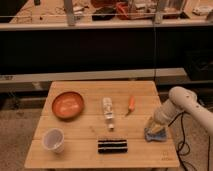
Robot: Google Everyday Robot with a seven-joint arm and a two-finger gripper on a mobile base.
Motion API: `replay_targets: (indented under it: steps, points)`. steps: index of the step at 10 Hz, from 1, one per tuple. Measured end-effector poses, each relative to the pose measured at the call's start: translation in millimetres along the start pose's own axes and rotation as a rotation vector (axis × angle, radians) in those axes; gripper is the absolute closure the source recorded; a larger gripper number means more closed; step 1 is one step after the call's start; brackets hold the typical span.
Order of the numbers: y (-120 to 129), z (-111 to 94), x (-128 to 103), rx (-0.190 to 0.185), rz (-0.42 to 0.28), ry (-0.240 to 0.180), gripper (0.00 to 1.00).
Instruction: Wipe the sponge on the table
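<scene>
The sponge (155, 135) is lying at the frame's lower right, near the table's (80, 150) right edge. The gripper (156, 123) is closed on it from above, at a slant.

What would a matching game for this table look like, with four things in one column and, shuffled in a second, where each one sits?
Sides are as the camera sees them.

Things
1. orange bowl
2. white cup
3. black ridged block
4. sponge

Places
A. under the gripper, near the right edge of the table
B. front left corner
C. middle of the front edge
D. back left

Pairs: 1-D, 2-B, 3-C, 4-A.
</scene>
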Motion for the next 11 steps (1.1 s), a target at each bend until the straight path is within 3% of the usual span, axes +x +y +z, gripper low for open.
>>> replay_targets:
  steps: [3,6,8,11]
  points:
    - [-48.8,-1.7,-1.8,0.02,0.021,0.0,1.0]
    - [-73.9,23.0,-33.0,-0.022,-0.012,-0.002,1.0]
    - [-68.1,34.4,-62.6,-0.045,-0.074,-0.015,1.0]
    - [-35.4,48.0,-99.9,-0.109,-0.198,-0.032,1.0]
